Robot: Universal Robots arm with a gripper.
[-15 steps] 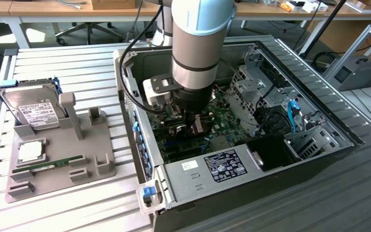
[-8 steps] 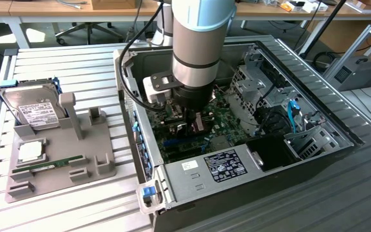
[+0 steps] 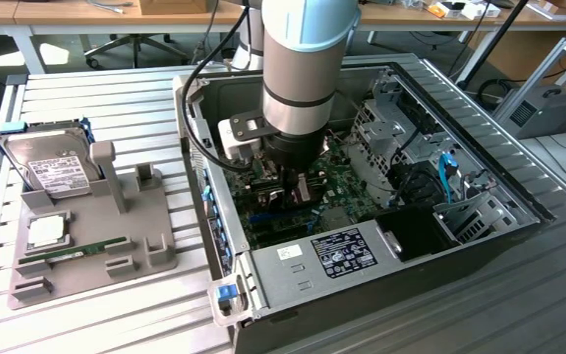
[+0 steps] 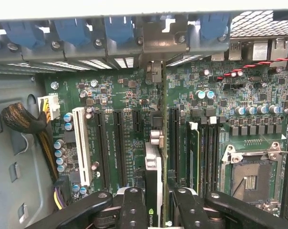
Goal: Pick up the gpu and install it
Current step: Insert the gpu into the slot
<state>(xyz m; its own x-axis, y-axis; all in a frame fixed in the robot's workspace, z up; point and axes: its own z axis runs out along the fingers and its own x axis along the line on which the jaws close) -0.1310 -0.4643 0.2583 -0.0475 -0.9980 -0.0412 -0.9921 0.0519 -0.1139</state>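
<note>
Gripper (image 4: 159,202) jaws are being kept narrow, clamped on the gpu (image 4: 155,174), which is being held edge-on between them. It is lined up along the motherboard (image 4: 110,138) slots, its far end reaching the rear brackets. Meanwhile the arm (image 3: 298,66) is being held upright, reaching straight down into the open computer case (image 3: 293,284).

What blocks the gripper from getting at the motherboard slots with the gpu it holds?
Nothing obvious, so probably yes: the gripper holds the gpu edge-on over the motherboard, with no cable crossing the black slots nearby. The slot beneath the card is hidden.
</note>
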